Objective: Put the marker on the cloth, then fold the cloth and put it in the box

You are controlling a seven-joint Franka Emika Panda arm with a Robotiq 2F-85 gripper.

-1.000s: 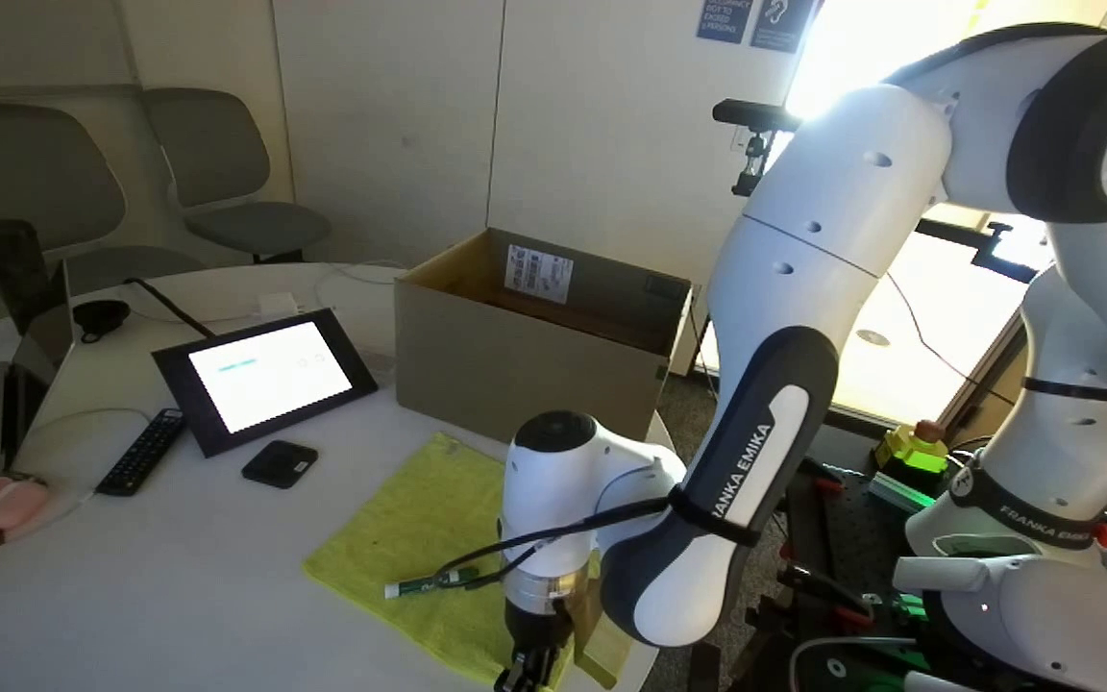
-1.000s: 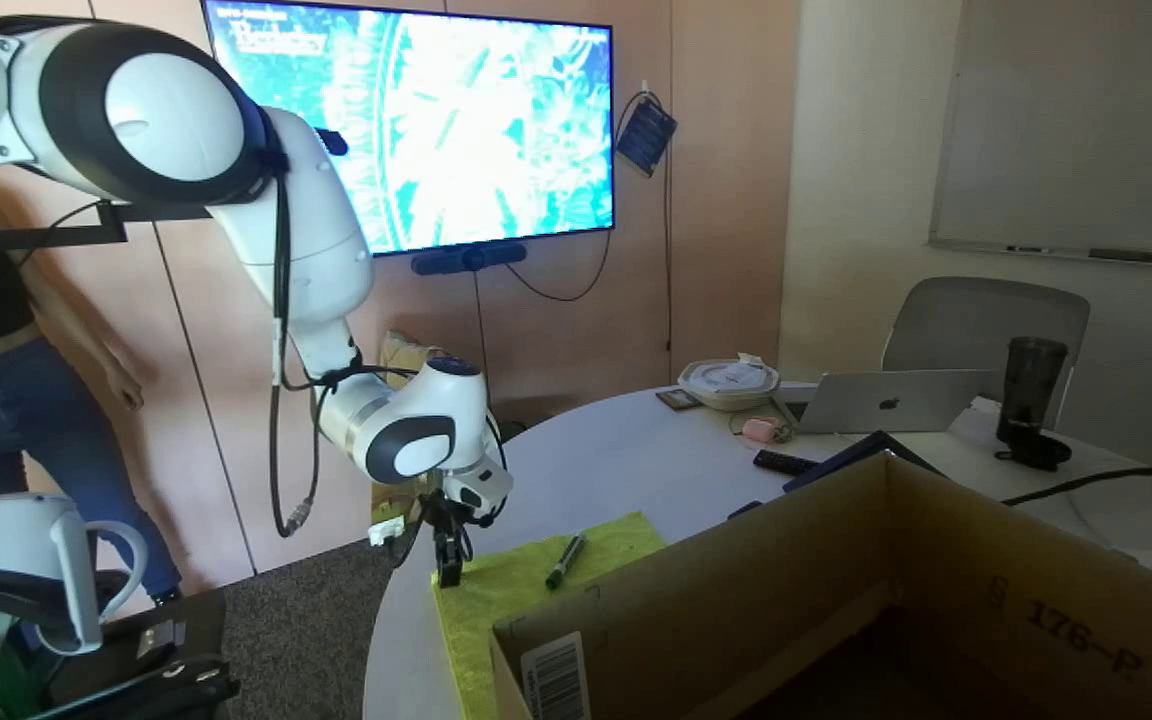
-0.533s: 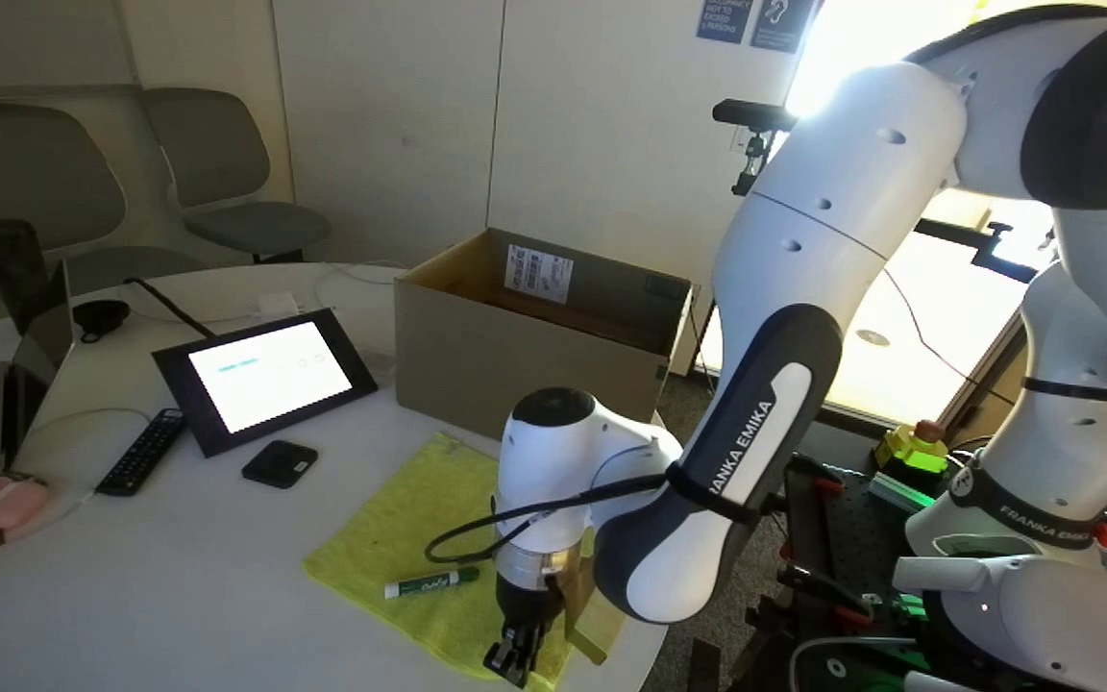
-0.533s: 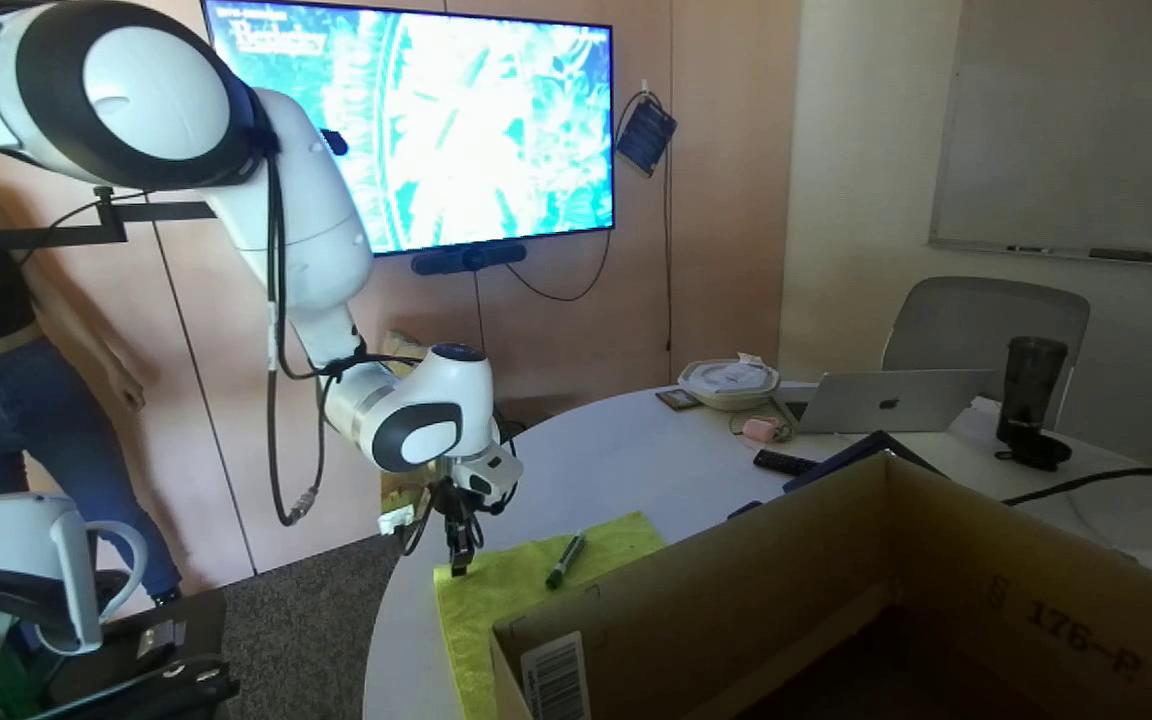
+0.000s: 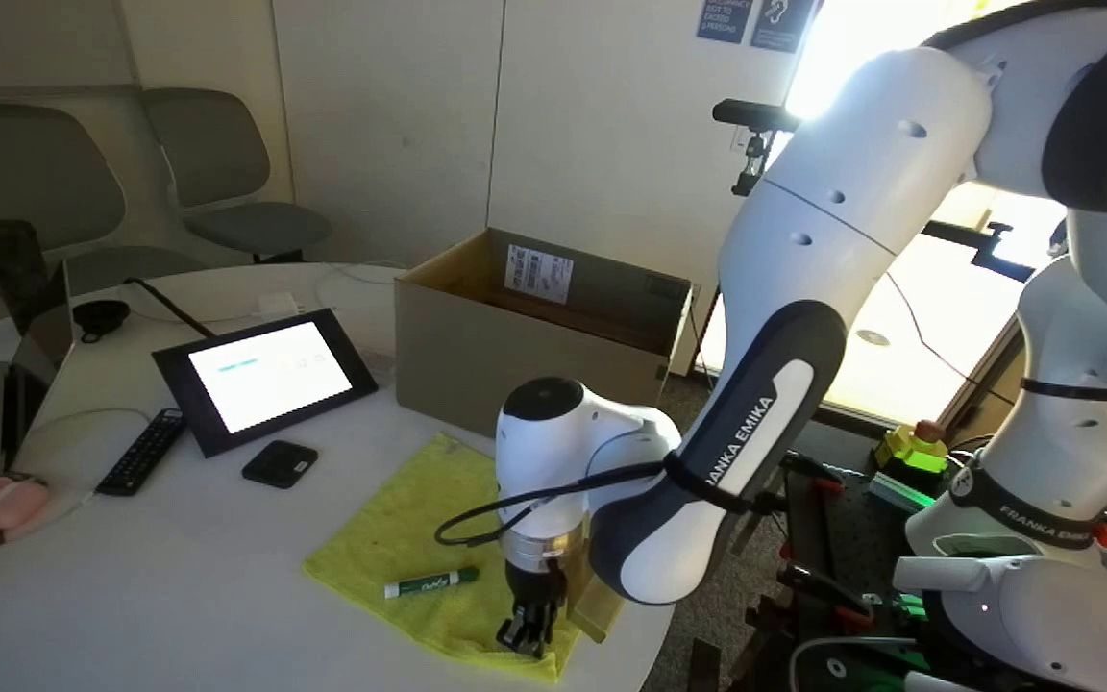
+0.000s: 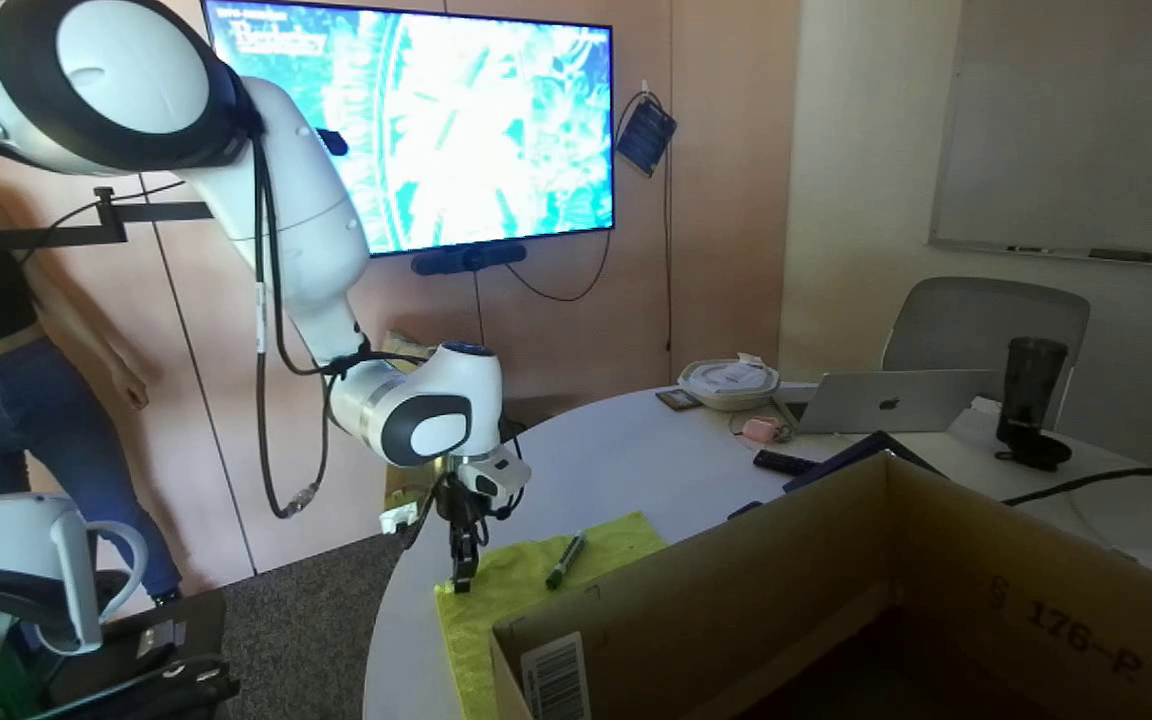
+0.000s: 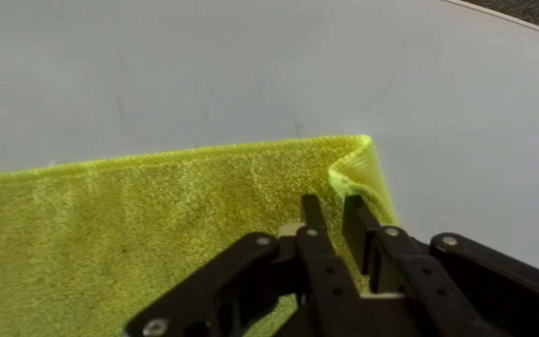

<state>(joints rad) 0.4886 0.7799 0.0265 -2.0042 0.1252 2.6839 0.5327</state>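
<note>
Two slightly parted fingers (image 7: 313, 210) sit farther in over the cloth (image 7: 110, 224) than a second ago, by its folded corner; the marker (image 5: 431, 582), now clear of the cable (image 5: 602, 479) in an exterior view, lies unmoved on the cloth, near the box (image 5: 486, 356).

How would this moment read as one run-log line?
green marker on yellow-green cloth | cloth unfolded, edge curled near one corner | gripper narrowly open over cloth | cloth outside cardboard box
</note>
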